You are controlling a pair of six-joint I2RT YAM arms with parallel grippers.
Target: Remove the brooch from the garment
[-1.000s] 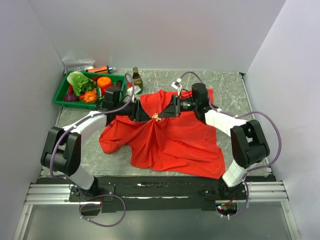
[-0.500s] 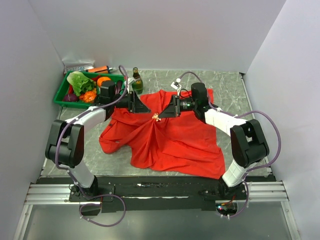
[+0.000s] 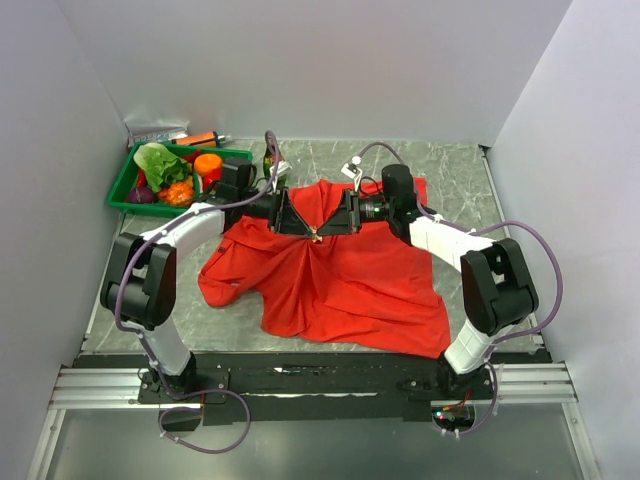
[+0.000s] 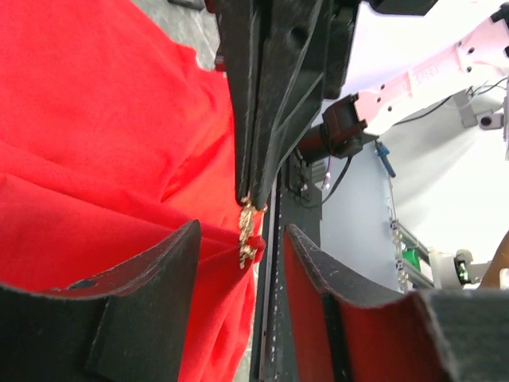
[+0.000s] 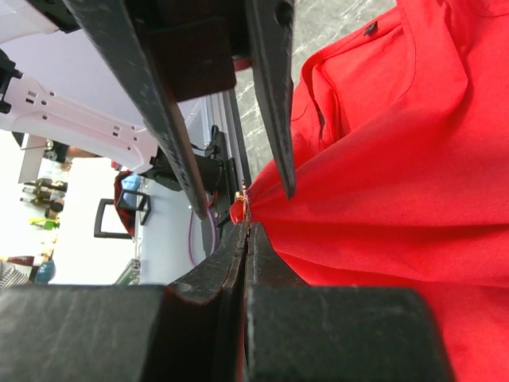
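The garment is a bright red shirt spread on the table, with a fold pulled up to a peak in the middle. The brooch is a tiny gold pin at that peak. My right gripper is shut on the brooch at its fingertips, and red cloth hangs from it. My left gripper faces it from the left and is open. Its two fingers straddle the brooch without touching it. The right gripper's shut fingers show above the pin against the red cloth.
A green basket of vegetables stands at the back left. A dark bottle stands behind the left arm, partly hidden. An orange-and-black tool lies behind the basket. Walls close in the table on three sides.
My left gripper has shifted and turned a little, and its open fingers now sit around the brooch. The right gripper has held still, shut on the pin.
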